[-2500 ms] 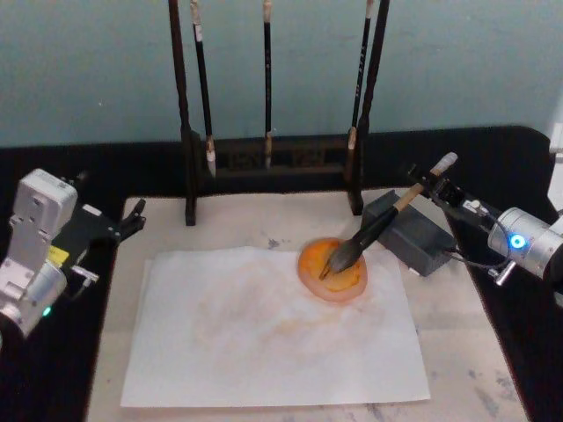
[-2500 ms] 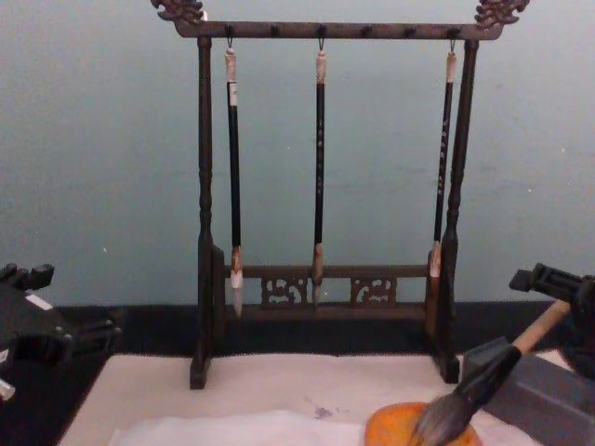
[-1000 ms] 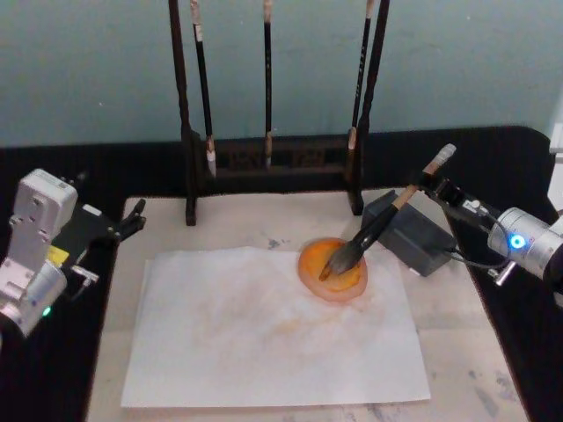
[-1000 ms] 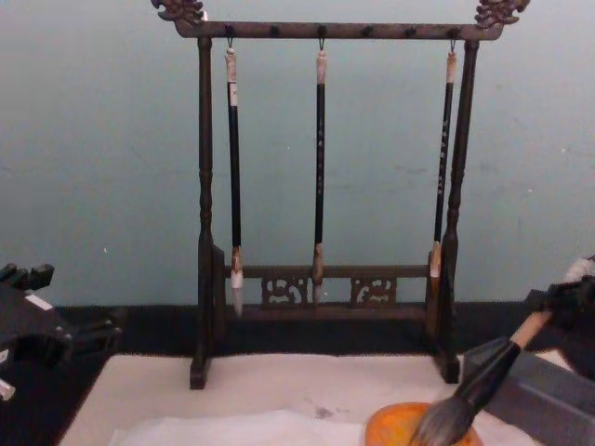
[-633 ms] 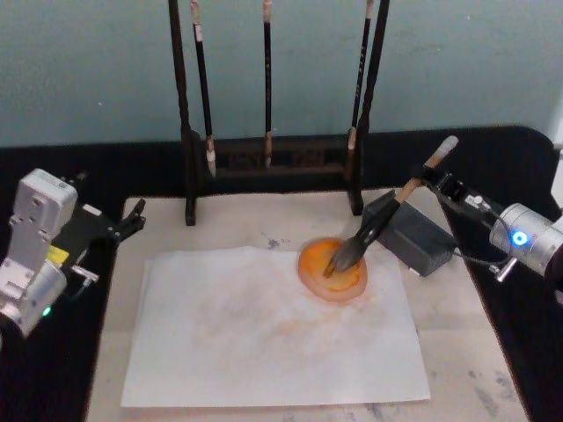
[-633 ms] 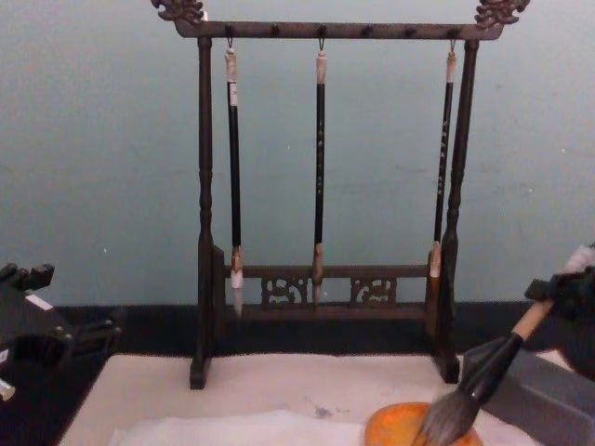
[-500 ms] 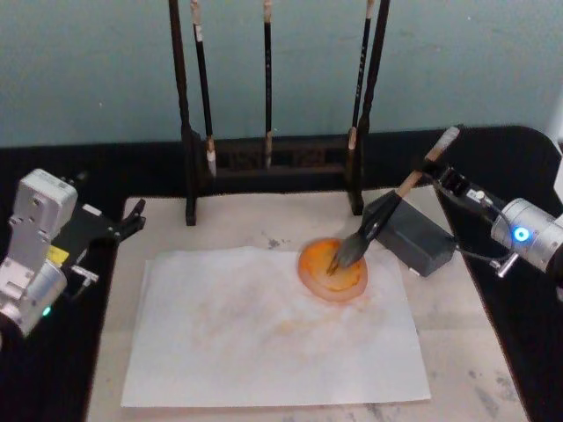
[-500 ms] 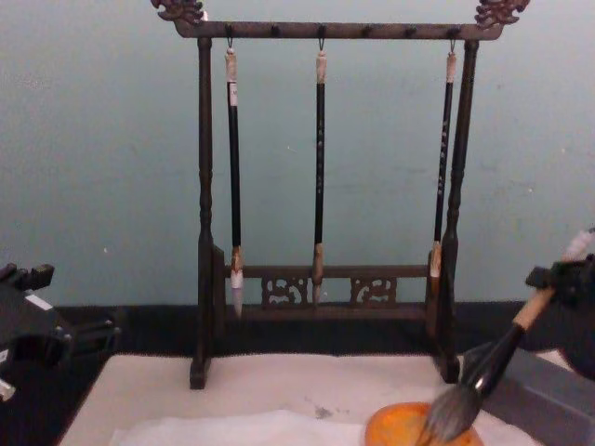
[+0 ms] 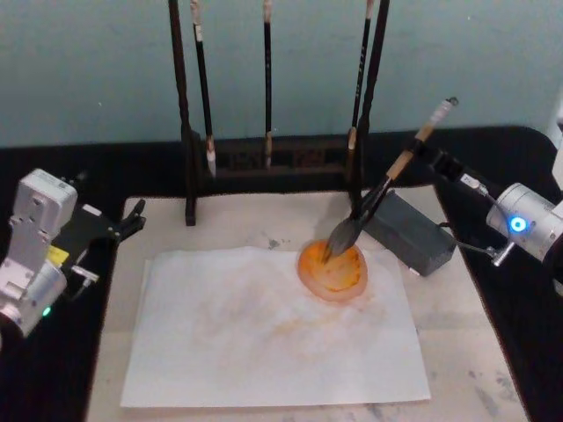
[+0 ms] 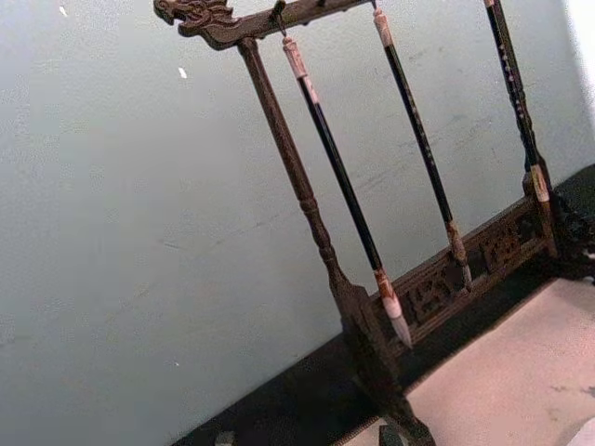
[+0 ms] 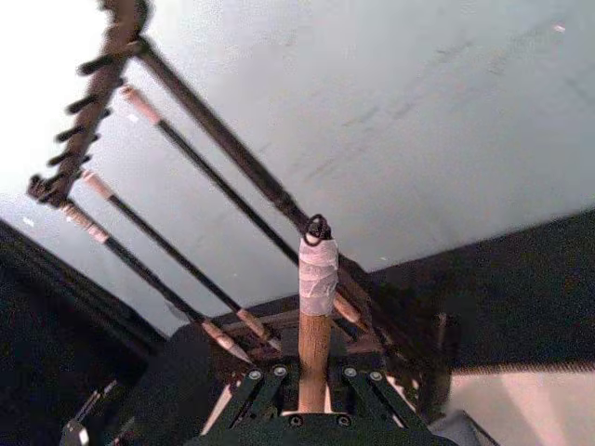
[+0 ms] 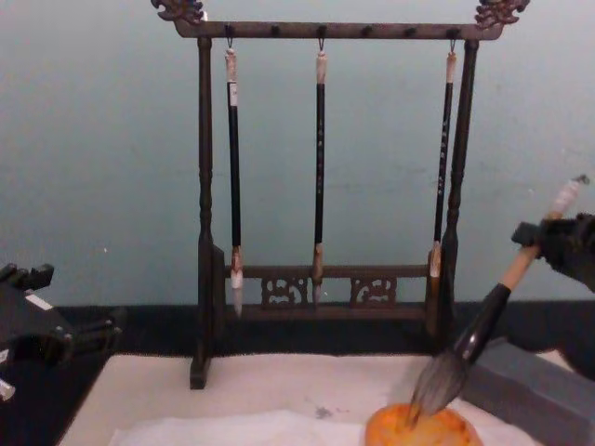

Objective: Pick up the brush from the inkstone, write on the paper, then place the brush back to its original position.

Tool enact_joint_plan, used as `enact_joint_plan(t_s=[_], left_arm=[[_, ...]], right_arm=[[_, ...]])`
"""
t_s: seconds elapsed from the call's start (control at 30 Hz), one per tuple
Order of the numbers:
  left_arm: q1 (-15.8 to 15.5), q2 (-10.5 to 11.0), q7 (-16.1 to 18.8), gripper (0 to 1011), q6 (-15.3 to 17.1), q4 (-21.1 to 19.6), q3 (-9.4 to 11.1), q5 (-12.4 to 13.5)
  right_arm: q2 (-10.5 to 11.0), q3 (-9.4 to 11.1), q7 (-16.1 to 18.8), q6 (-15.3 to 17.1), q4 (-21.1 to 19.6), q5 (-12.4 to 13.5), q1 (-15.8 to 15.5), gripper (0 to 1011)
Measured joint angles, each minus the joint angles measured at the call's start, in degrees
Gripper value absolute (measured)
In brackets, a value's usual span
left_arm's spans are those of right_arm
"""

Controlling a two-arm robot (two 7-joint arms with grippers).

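On the bench mat (image 9: 466,369), paper (image 9: 264,334) lies flat, open for strokes. Idle left gripper (image 9: 134,216) sits off its left side. I see right gripper (image 11: 314,386) jaws clenched high on brush (image 9: 385,186), tilting bristles into orange dish (image 9: 334,274) by grey inkstone (image 9: 409,230). Probably inking up.

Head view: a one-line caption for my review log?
Right gripper holds the brush tilted, bristles at the orange dish on the paper; left gripper parked at left.

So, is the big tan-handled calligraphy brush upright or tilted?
Tilted: the tan-handled brush slants, dark bristles low at the round orange dish, whitish end high, in the right gripper.
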Motion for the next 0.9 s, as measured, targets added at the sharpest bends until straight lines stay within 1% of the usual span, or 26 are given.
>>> enact_joint_plan(t_s=[0.13,0.2,0.23,0.33,0.37,0.47,0.5,0.57,0.6,0.67,0.7,0.77,0.8,0.9], left_arm=[[0.0,0.0,0.0,1010,0.0,0.0,0.0,0.0],[0.0,0.0,0.0,1010,0.0,0.0,0.0,0.0],[0.0,0.0,0.0,1010,0.0,0.0,0.0,0.0],[0.0,0.0,0.0,1010,0.0,0.0,0.0,0.0],[0.0,0.0,0.0,1010,0.0,0.0,0.0,0.0],[0.0,0.0,0.0,1010,0.0,0.0,0.0,0.0],[0.0,0.0,0.0,1010,0.0,0.0,0.0,0.0],[0.0,0.0,0.0,1010,0.0,0.0,0.0,0.0],[0.0,0.0,0.0,1010,0.0,0.0,0.0,0.0],[0.0,0.0,0.0,1010,0.0,0.0,0.0,0.0],[0.0,0.0,0.0,1010,0.0,0.0,0.0,0.0],[0.0,0.0,0.0,1010,0.0,0.0,0.0,0.0],[0.0,0.0,0.0,1010,0.0,0.0,0.0,0.0],[0.0,0.0,0.0,1010,0.0,0.0,0.0,0.0]], right_arm=[[0.8,-1.4,0.2,-2.5,-2.1,-2.3,0.0,176],[1.1,-1.8,0.2,-3.3,-2.8,-3.2,-0.1,176],[1.3,-2.1,0.1,-4.2,-3.6,-4.3,-0.2,176],[1.7,-2.5,-0.1,-5.5,-4.9,-6.0,-0.4,176],[2.0,-2.7,-0.2,-6.6,-5.8,-7.4,-0.5,176],[2.4,-3.2,-0.5,-8.1,-7.1,-9.7,-0.8,176],[2.7,-3.5,-0.8,-9.2,-8.2,-11.5,-0.9,176],[2.9,-4.0,-1.1,-10.2,-9.0,-13.5,-1.0,176],[3.2,-4.4,-1.5,-11.1,-9.9,-15.4,-1.0,176],[3.4,-4.8,-1.9,-11.8,-10.7,-17.1,-1.0,176],[3.6,-5.1,-2.1,-12.3,-11.3,-18.4,-1.0,176],[3.7,-5.4,-2.2,-12.8,-11.9,-19.7,-1.0,176],[3.8,-5.5,-2.2,-13.1,-12.5,-20.7,-1.0,176],[3.9,-5.8,-2.2,-13.5,-13.3,-22.0,-1.0,176]])
